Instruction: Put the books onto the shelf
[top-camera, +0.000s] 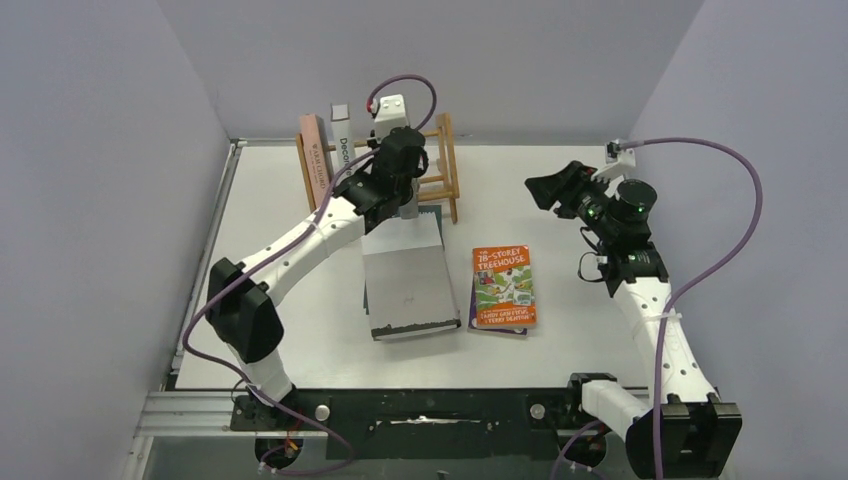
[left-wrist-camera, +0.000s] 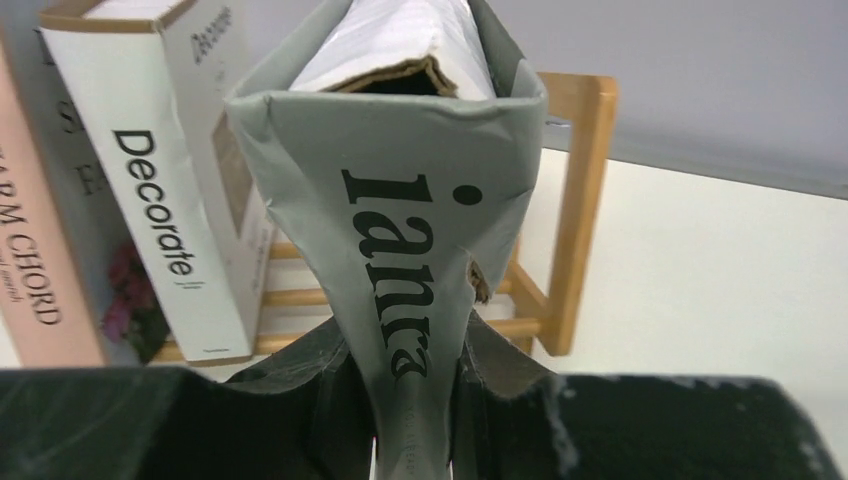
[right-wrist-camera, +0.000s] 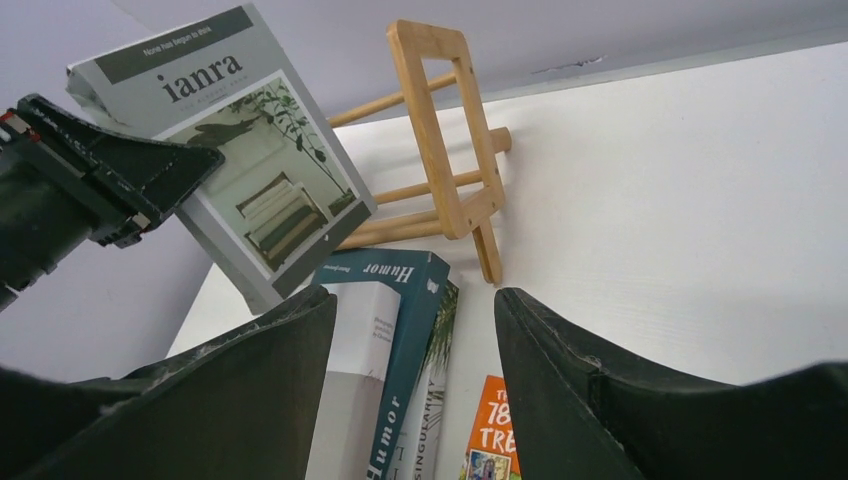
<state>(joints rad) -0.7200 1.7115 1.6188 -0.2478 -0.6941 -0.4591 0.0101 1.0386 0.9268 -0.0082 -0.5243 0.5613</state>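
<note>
Plainly "ianra" on grey book (left-wrist-camera: 400, 250)

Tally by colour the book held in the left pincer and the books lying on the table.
Grey: 2 ("ianra" book in the left pincer; top book of the stack)
Dark teal: 1 ("Humor" book)
White: 1 (palm-leaf-spine book)
Orange: 1 ("78-Storey Treehouse" paperback)
Purple: 1 (book under the orange paperback)
Total: 6
</note>
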